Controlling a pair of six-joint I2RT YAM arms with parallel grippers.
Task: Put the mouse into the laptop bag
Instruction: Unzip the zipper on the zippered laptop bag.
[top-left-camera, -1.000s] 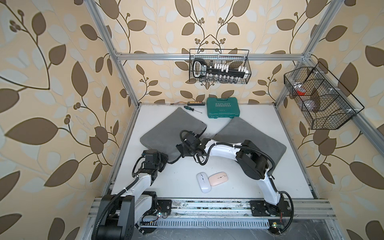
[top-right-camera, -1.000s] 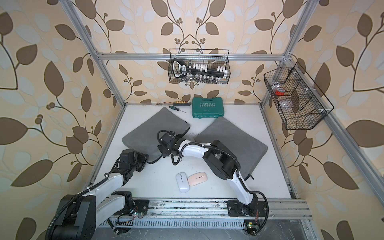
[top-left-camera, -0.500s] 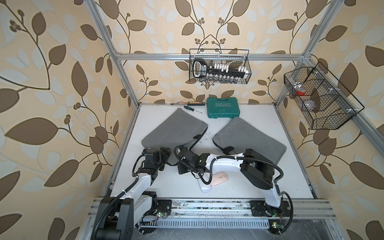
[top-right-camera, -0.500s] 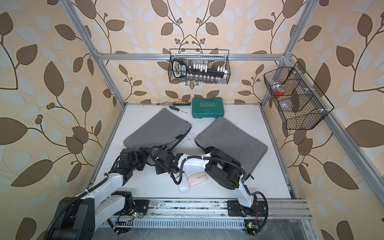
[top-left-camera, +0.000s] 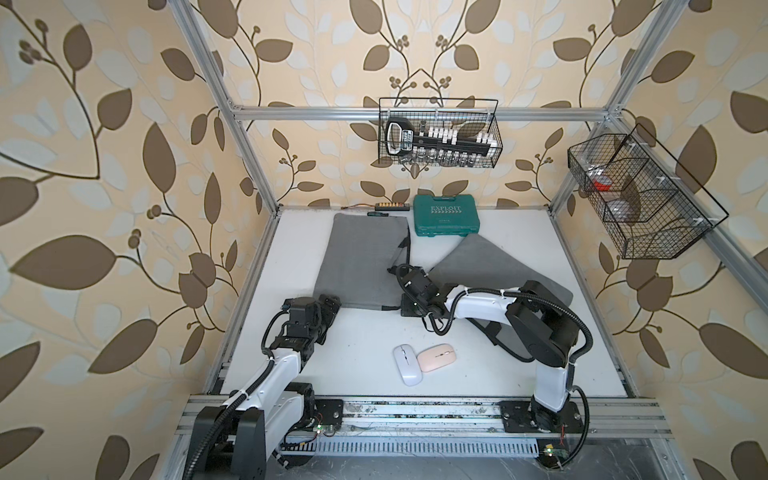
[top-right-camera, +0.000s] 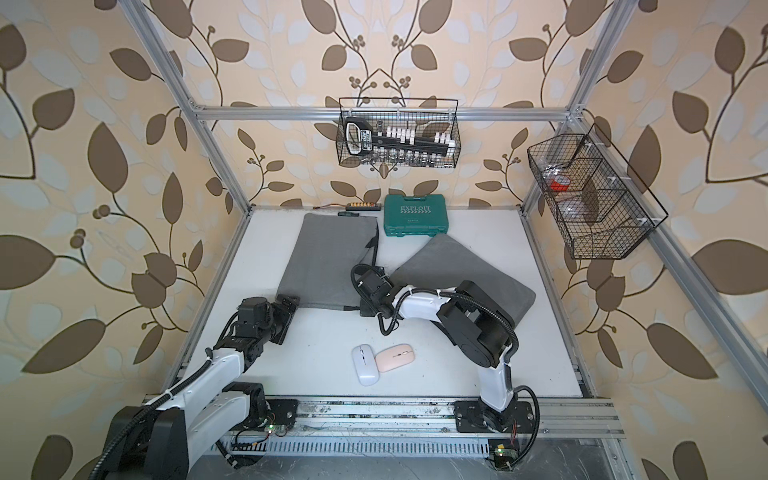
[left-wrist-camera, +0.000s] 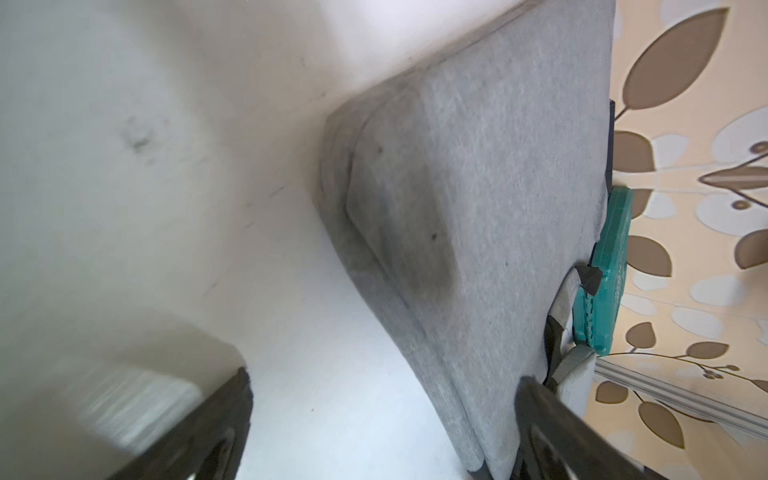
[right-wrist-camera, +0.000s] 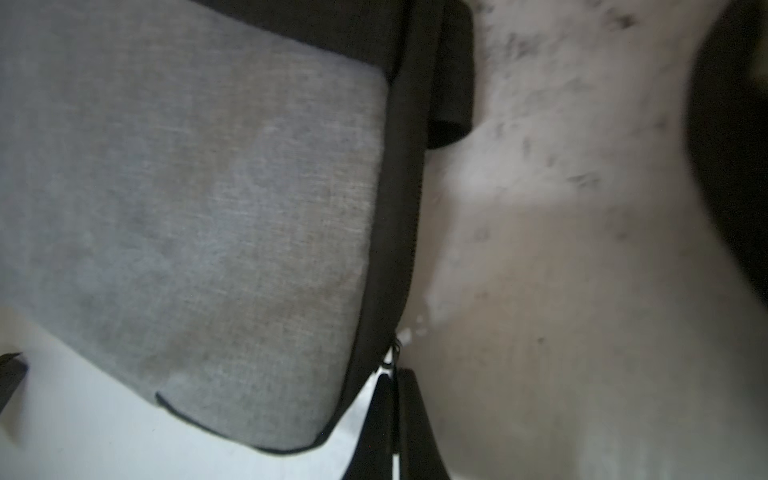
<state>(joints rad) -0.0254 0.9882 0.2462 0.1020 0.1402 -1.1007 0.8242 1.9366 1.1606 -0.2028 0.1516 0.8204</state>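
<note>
At the laptop bag's (top-left-camera: 361, 257) near-left corner, your left gripper (top-left-camera: 331, 303) has just spread, bag released. The right gripper (right-wrist-camera: 395, 395) stays pinched on the zipper pull (right-wrist-camera: 394, 351) at the near-right corner. Both the white mouse (top-left-camera: 408, 365) and pink mouse (top-left-camera: 436, 358) lie before the bag, so unzipping likely comes first.

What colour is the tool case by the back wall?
The tool case is teal green with pale lettering; it shows best in a top view.
</note>
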